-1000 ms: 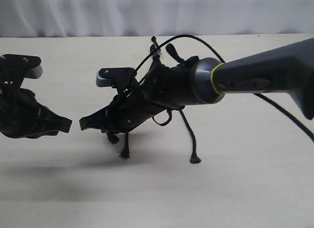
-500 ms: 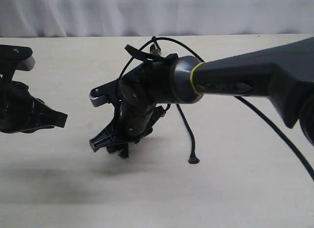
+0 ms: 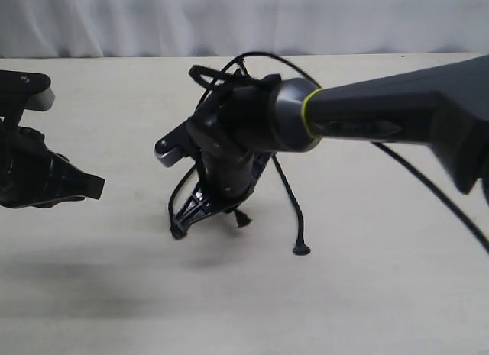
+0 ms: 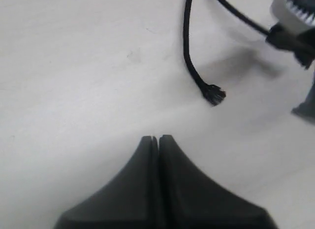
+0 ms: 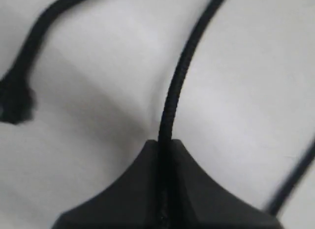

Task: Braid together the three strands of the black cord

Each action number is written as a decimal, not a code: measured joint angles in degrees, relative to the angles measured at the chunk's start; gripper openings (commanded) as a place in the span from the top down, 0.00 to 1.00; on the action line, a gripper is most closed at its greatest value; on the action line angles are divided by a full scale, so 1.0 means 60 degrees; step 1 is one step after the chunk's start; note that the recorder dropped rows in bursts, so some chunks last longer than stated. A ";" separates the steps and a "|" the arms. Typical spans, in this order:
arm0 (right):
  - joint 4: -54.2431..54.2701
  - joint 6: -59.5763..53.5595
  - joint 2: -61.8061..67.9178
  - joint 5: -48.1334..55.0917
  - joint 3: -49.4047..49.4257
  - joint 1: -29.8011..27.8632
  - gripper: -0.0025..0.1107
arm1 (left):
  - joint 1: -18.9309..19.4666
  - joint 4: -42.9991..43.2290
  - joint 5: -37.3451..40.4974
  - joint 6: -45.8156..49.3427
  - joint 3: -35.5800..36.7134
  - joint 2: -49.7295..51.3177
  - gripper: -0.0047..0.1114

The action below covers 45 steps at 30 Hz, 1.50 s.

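Observation:
The black cord hangs down from behind my right arm and splits into three strands. My right gripper (image 3: 183, 224) reaches across the middle, points down at the table, and is shut on one strand (image 5: 177, 86), which runs straight out of its tips (image 5: 165, 140). A second strand ends in a frayed knob (image 3: 242, 217) just beside that gripper. The third strand (image 3: 292, 198) lies free to the right and ends in a knob (image 3: 302, 250). My left gripper (image 3: 92, 187) hovers at the far left, shut with nothing in it (image 4: 158, 137). A strand's knob (image 4: 215, 94) lies on the table ahead of it.
The tan table (image 3: 229, 309) spreads around the cord. A glossy cable (image 3: 435, 191) trails from my right arm across the right side. A white curtain (image 3: 244, 19) closes off the back edge. My right arm's housing (image 3: 252, 126) hides the cord's upper part.
My right wrist has rotated from pointing left to pointing down, and its tips shifted right with the strand. One strand end moved right. The left gripper drew back slightly left.

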 measured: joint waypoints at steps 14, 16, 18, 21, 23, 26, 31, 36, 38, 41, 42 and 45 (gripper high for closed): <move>-0.0274 -0.1590 -0.0859 0.0837 0.0433 -0.3389 0.94 | 0.0000 0.0037 0.0796 0.0000 0.0000 -0.0004 0.96; 0.0063 -0.1983 -0.0859 0.0762 0.0705 -0.3763 0.94 | 0.0000 0.0037 0.0887 0.0000 0.0000 -0.0004 0.96; 0.0417 -0.2530 -0.0859 0.0514 0.1109 -0.4041 0.94 | 0.0000 -0.0050 0.0922 0.0000 0.0000 -0.0004 0.96; 0.0899 -0.3067 -0.0859 0.0098 0.1763 -0.4179 0.94 | 0.0000 -0.0148 0.0943 0.0000 0.0000 -0.0004 0.96; 0.1339 -0.3428 -0.0859 -0.0123 0.2133 -0.4187 0.94 | 0.0000 -0.0169 0.0943 0.0000 0.0000 -0.0004 0.96; 0.2437 -0.4266 -0.0859 -0.0562 0.2628 -0.4187 0.94 | 0.0000 -0.0184 0.0924 0.0000 0.0000 -0.0004 0.96; 0.4161 -0.5219 -0.0987 -0.0935 0.2974 -0.4202 0.94 | 0.0000 -0.0205 0.0924 0.0000 0.0000 -0.0004 0.96; 0.5822 -0.5963 -0.0987 -0.0935 0.3030 -0.4202 0.94 | 0.0000 -0.0205 0.0924 0.0000 0.0000 -0.0004 0.96; 0.6282 -0.6113 -0.0966 -0.0935 0.3046 -0.4202 0.94 | 0.0000 -0.0205 0.0924 0.0000 0.0000 -0.0004 0.96; 0.6917 -0.6367 -0.0949 -0.0976 0.3106 -0.4202 0.94 | 0.0000 -0.0205 0.0856 0.0000 0.0000 -0.0004 0.96; 0.7070 -0.6416 -0.0932 -0.0976 0.3107 -0.4202 0.94 | 0.0000 -0.0205 0.0805 0.0000 0.0000 -0.0004 0.96; 0.7255 -0.6449 -0.0920 -0.0978 0.3121 -0.4202 0.88 | 0.0000 -0.0250 0.0720 0.0000 0.0000 -0.0004 0.96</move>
